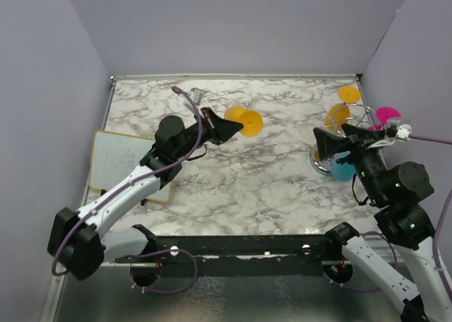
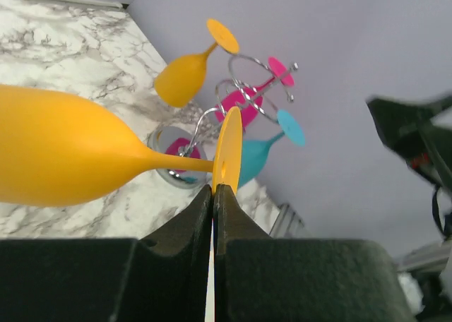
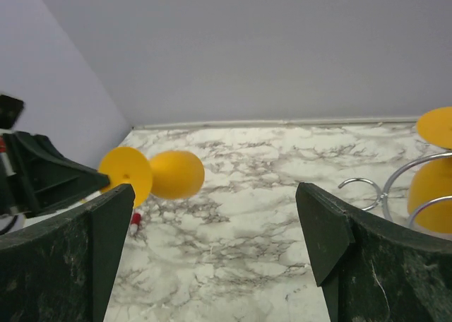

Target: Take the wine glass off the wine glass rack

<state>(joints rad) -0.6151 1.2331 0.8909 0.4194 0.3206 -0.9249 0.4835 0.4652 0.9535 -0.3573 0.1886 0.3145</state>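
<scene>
My left gripper (image 2: 213, 191) is shut on the foot disc of an orange wine glass (image 2: 63, 152), held sideways above the marble table's middle (image 1: 244, 121). The glass is well apart from the wine glass rack (image 2: 244, 96), a shiny wire stand at the right (image 1: 357, 117). On the rack hang another orange glass (image 2: 182, 78), a pink one (image 2: 240, 106) and a teal one (image 2: 258, 156). My right gripper (image 1: 326, 147) stands open beside the rack, nothing between its fingers (image 3: 215, 209). The right wrist view also shows the held glass (image 3: 173, 174) far to the left.
A small whiteboard (image 1: 123, 159) lies at the table's left edge, under the left arm. A small silvery piece (image 1: 196, 94) sits on the left gripper's wrist. A red-and-white marker (image 3: 134, 219) lies on the marble. Walls close in on three sides.
</scene>
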